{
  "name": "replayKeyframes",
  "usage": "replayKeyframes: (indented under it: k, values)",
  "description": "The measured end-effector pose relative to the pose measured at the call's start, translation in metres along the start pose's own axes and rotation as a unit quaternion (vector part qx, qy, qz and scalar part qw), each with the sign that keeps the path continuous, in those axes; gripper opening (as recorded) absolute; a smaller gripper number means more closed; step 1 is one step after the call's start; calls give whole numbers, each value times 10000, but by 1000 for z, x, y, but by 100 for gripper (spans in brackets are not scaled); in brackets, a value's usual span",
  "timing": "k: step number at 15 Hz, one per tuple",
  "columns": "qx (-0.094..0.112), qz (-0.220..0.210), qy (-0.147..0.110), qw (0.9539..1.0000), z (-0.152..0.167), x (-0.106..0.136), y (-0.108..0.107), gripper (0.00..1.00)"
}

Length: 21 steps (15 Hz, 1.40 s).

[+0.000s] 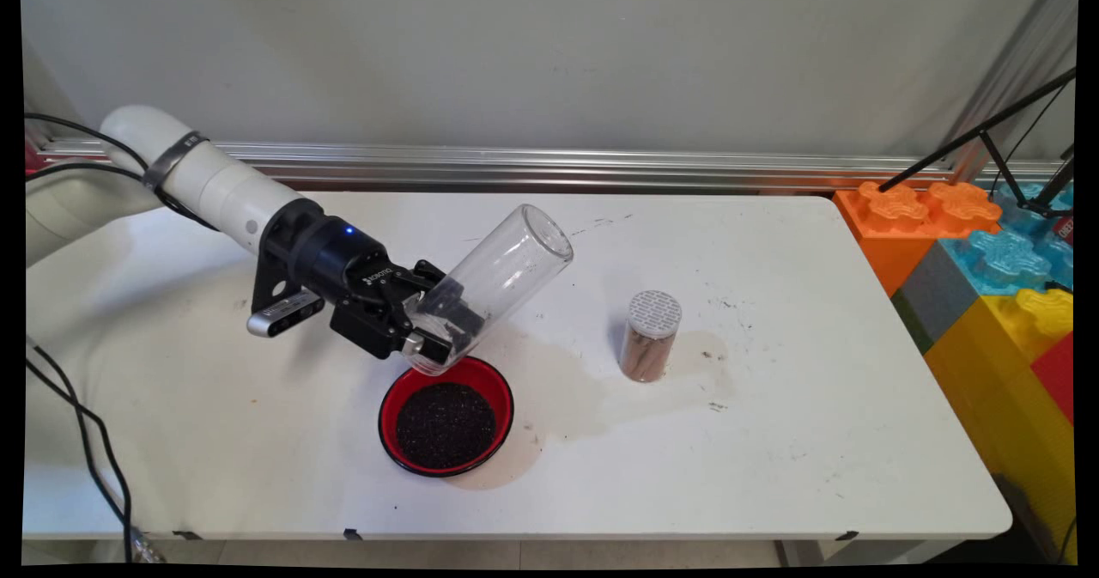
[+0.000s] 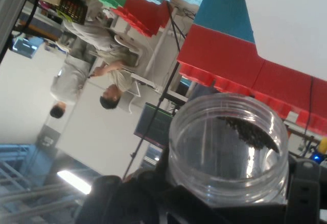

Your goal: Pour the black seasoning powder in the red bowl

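My gripper (image 1: 438, 325) is shut on a clear plastic jar (image 1: 502, 273) near its open mouth. The jar is tipped, its base pointing up and to the right and its mouth low over the far rim of a red bowl (image 1: 498, 389). The bowl holds a layer of dark grains (image 1: 445, 423). In the hand view the clear jar (image 2: 227, 147) fills the lower right, with a few dark grains (image 2: 248, 129) clinging inside it. My fingers are in view on both sides of the jar there.
A small jar with a white perforated lid and brown contents (image 1: 651, 337) stands upright right of the bowl. Large coloured toy blocks (image 1: 987, 277) are stacked at the table's right end. Black cables (image 1: 86, 441) hang at the left.
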Motion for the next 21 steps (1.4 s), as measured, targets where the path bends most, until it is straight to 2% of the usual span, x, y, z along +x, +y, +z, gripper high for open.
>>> replayKeyframes:
  k: [5,13,17,21]
  values:
    - [-55,-591,-25,9982,-3,6,-1,0]
    - [-78,-1278,-40,9918,-6,13,-4,0]
    - [-115,-1743,-77,9846,-8,15,-5,0]
    - [-158,-2210,-124,9751,-9,16,-5,0]
